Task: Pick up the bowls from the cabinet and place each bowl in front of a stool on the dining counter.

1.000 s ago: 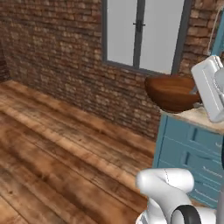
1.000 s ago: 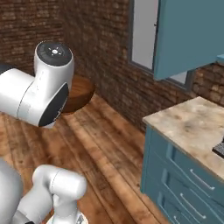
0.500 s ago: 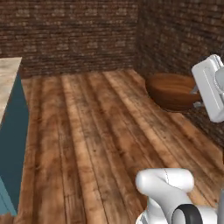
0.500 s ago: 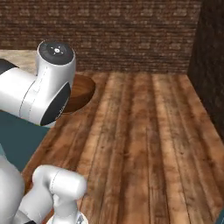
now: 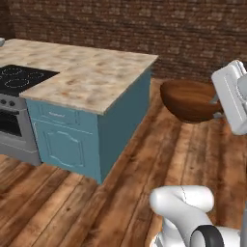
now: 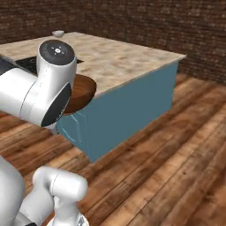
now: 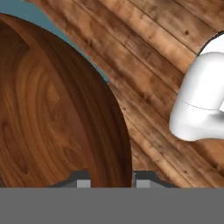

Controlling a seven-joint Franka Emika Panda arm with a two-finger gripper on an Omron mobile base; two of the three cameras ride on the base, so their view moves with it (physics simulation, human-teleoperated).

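The gripper [image 7: 107, 181] holds the wooden bowl [image 5: 189, 100] by its rim: in the hand view one fingertip [image 7: 81, 180] sits inside the wall and the other just outside it, the jaws narrow and closed on the thin wood. The bowl hangs in the air over the plank floor [image 5: 87, 207], clear of every surface, roughly level with its opening up.

In the left base view the bowl is at 2 o'clock, well apart from the dining counter [image 5: 91, 77], which lies at 10 o'clock. The counter's beige-pink marbled top carries a black cooktop [image 5: 19, 77] at its 9 o'clock edge, above a grey oven front [image 5: 14, 130]. Its teal base [image 5: 67, 144] has a panel door and a drawer.

In the right base view the bowl shows at 9 o'clock, partly hidden behind the arm's white joint [image 6: 44, 92], in front of the counter's near corner. A small pale object [image 6: 58, 33] sits on the far end of the counter at 11 o'clock; what it is I cannot tell. A brick wall [image 5: 144, 29] runs along the back.
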